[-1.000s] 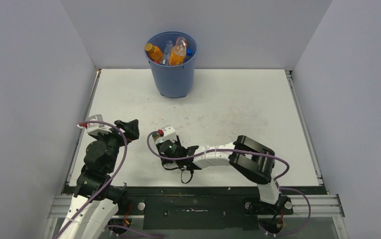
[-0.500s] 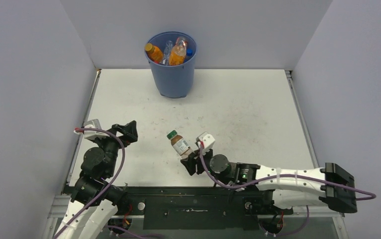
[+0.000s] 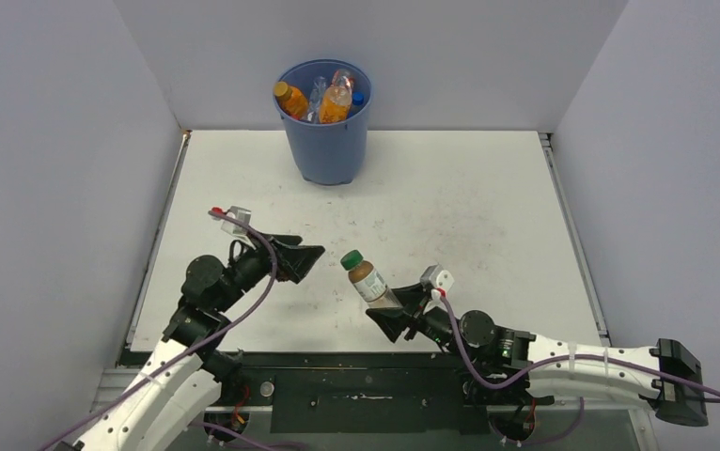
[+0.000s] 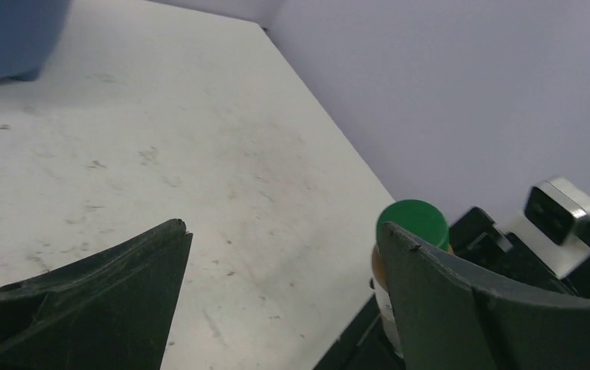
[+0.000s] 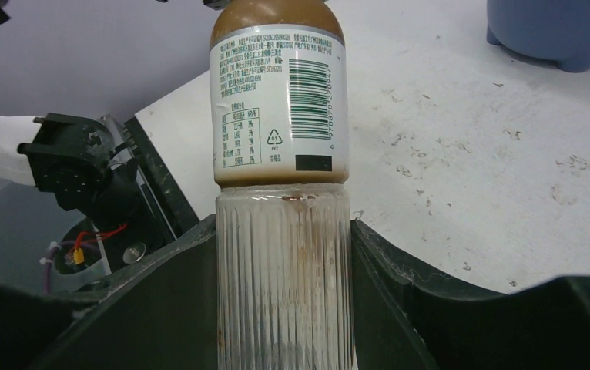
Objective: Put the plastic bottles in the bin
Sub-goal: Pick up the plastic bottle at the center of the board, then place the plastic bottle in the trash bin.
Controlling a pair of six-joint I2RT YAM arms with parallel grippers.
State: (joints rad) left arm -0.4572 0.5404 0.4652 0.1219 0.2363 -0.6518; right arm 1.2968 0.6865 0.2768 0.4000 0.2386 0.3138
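Observation:
My right gripper (image 3: 396, 314) is shut on a clear ribbed plastic bottle (image 3: 366, 278) with a white label, brown neck and green cap, held tilted above the near middle of the table. In the right wrist view both fingers (image 5: 161, 301) press the bottle's ribbed base (image 5: 284, 277). My left gripper (image 3: 302, 258) is open and empty, just left of the bottle's cap; the green cap (image 4: 411, 222) shows past its right finger (image 4: 461, 301) in the left wrist view. The blue bin (image 3: 324, 122) stands at the far middle of the table, holding several bottles (image 3: 335, 101), orange and clear.
White walls close in the table (image 3: 450, 216) on the left, back and right. A black rail (image 3: 356, 385) runs along the near edge by the arm bases. The bin's base also shows in the right wrist view (image 5: 558, 31).
My right arm has drawn back toward the right with the bottle, now held higher and further right. My left gripper has swung right toward the bottle's cap.

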